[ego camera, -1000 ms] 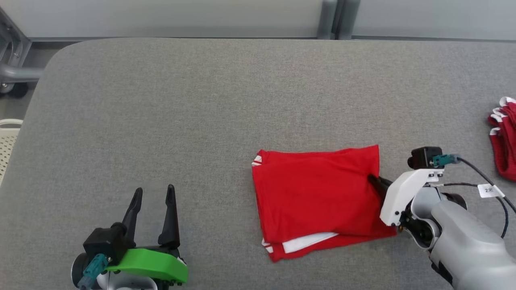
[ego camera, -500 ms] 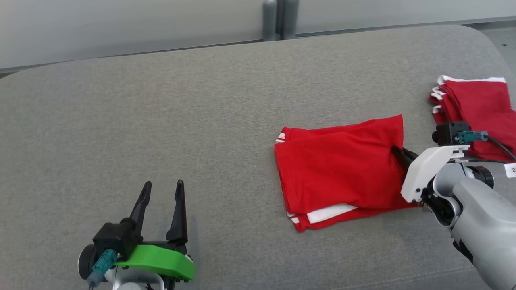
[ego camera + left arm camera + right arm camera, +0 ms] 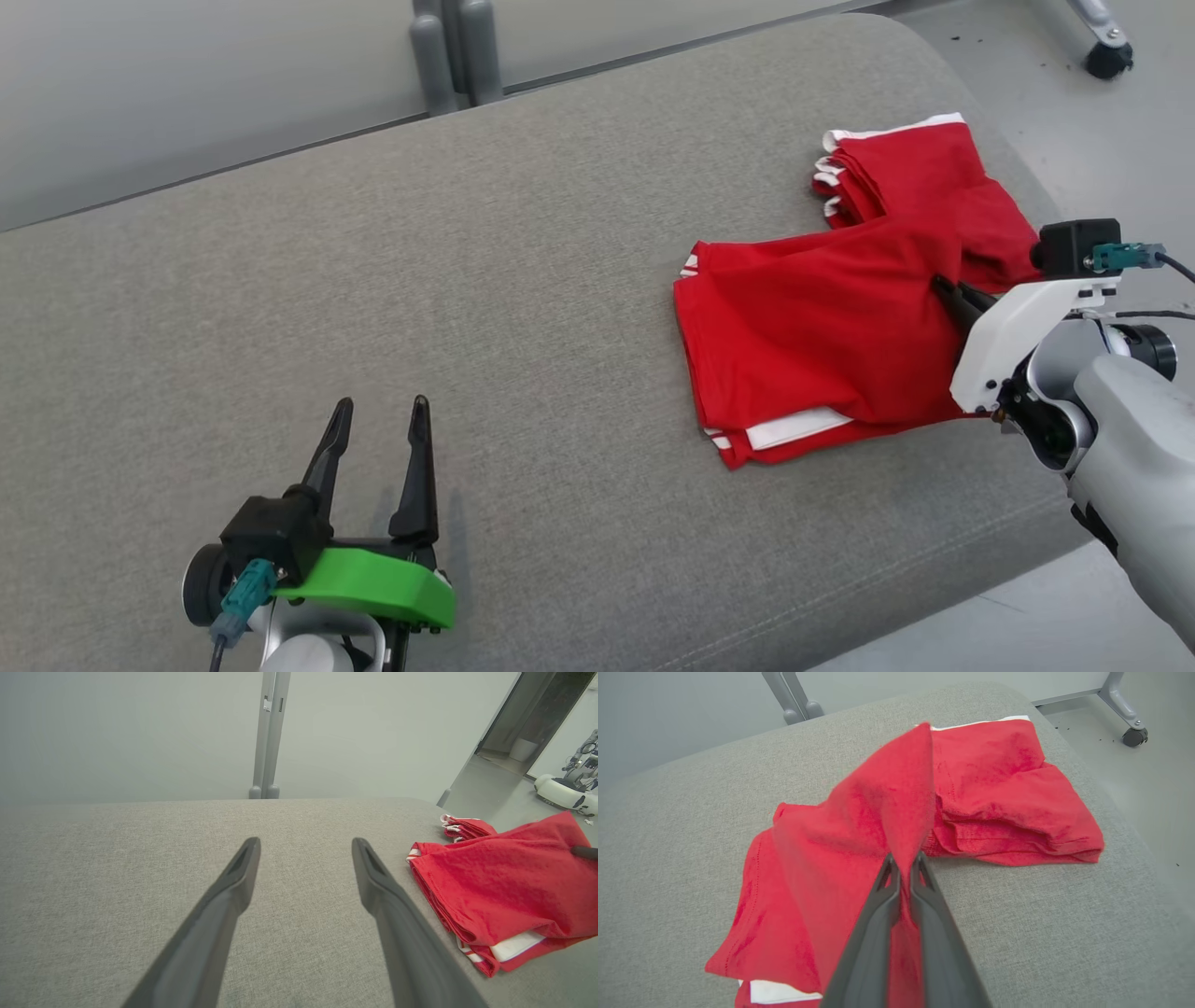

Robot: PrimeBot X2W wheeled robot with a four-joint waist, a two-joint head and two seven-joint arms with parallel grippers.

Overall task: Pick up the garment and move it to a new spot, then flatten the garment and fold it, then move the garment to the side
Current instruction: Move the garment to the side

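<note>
A folded red garment with white trim point(image 3: 812, 345) point(image 3: 504, 891) point(image 3: 822, 858) lies on the grey padded table point(image 3: 467, 280), toward its right end. My right gripper point(image 3: 943, 289) point(image 3: 903, 861) is shut on the garment's raised right edge, and the pinched cloth rises in a ridge above the fingers. Its far corner overlaps a stack of folded red garments point(image 3: 920, 187) point(image 3: 1008, 793) in the head view. Far off at the lower left, my left gripper point(image 3: 381, 411) point(image 3: 306, 844) stands open over bare table, nothing between its fingers.
The stack of folded red garments sits near the table's rounded right end. Grey floor point(image 3: 1102, 112) lies beyond that end, with a caster wheel point(image 3: 1108, 58) on it. A grey post point(image 3: 457, 51) stands behind the table's far edge.
The head camera has turned right, bringing the stack and the table's end into view. My right gripper has lifted the garment's right side and is carrying it rightward, so that it overlaps the stack in the head view. The left gripper stays open.
</note>
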